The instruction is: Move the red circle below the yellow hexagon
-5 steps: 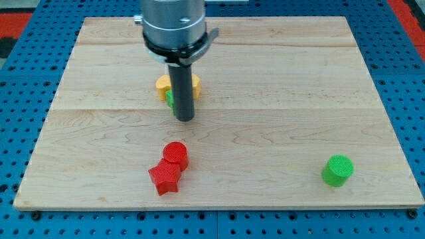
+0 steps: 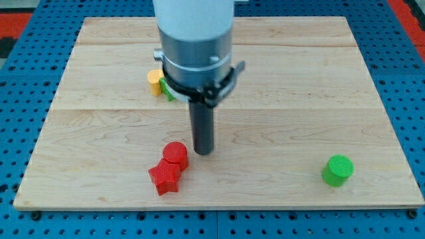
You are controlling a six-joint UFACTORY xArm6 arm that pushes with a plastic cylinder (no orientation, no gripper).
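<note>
The red circle [image 2: 175,155] lies near the board's bottom edge, left of centre, touching a red star [image 2: 165,177] just below and left of it. The yellow hexagon [image 2: 155,81] is up the board at the left of the arm, mostly hidden behind the arm's grey body, with a green block [image 2: 167,91] beside it, also mostly hidden. My tip [image 2: 204,151] is down on the board just right of the red circle, a small gap between them.
A green circle [image 2: 338,170] sits near the bottom right corner. The wooden board [image 2: 299,99] lies on a blue pegboard; its bottom edge is close below the red star.
My tip has moved down and to the right, from beside the yellow hexagon to just right of the red circle. The yellow hexagon and the green block beside it have shifted a little up and to the left; the other blocks have not moved.
</note>
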